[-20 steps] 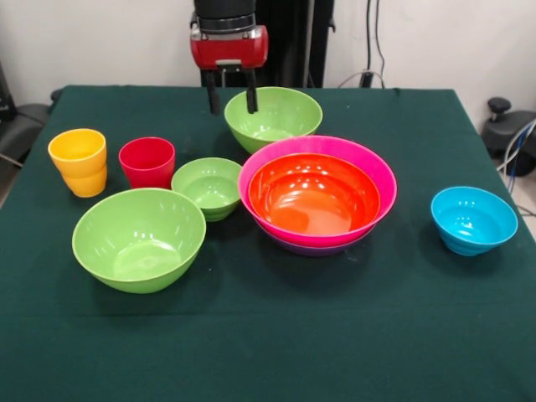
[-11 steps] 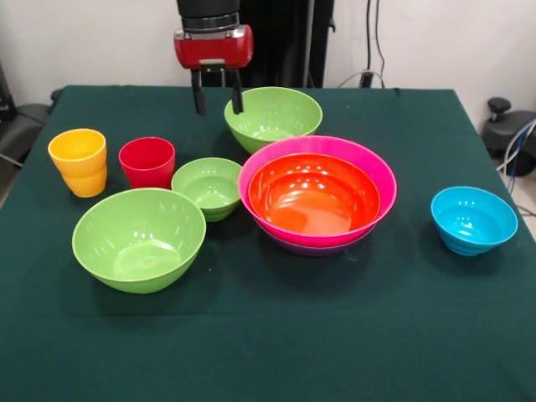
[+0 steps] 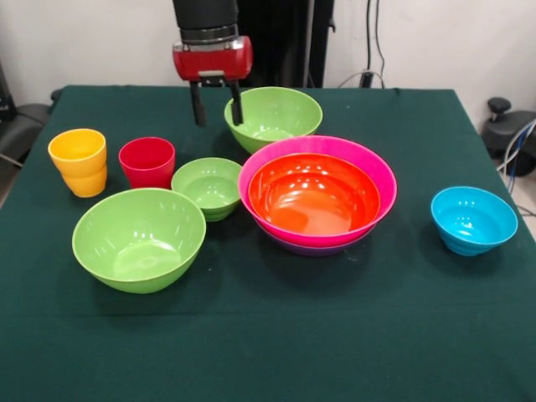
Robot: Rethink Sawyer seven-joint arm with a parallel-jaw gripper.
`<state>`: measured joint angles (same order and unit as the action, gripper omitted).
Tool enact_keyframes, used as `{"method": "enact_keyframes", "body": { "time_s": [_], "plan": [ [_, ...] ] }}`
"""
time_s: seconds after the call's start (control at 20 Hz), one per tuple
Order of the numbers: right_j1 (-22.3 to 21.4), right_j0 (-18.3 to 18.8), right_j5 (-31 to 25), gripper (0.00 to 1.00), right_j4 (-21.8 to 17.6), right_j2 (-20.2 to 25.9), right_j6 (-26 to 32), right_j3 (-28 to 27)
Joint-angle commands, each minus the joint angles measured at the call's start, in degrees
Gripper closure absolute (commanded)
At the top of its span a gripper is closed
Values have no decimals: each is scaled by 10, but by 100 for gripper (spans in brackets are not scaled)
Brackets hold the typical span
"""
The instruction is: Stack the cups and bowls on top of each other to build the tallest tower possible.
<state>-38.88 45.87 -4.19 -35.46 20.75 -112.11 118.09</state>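
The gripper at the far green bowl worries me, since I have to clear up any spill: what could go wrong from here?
1. The gripper hangs open, one finger close to the rim of the far lime green bowl; a slightly off descent could knock or tip the bowl rather than grasp it.
2. The small green bowl and red cup stand close together, so reaching for either may push the other.
3. The glossy bowls may slip from a rim pinch.

A dark green tablecloth covers the table; cables hang behind
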Motion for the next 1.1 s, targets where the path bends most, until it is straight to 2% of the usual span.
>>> {"method": "enact_keyframes", "body": {
  "time_s": [0.05,0.4,0.8,1.1],
  "plan": [
    [53,-49,-10,0,-51,-15,2,-70],
    [78,-48,4,0,-66,-23,1,-85],
    [33,2,-48,0,-53,24,36,-56],
    [51,16,-52,0,-60,33,46,-72]
  ]
}}
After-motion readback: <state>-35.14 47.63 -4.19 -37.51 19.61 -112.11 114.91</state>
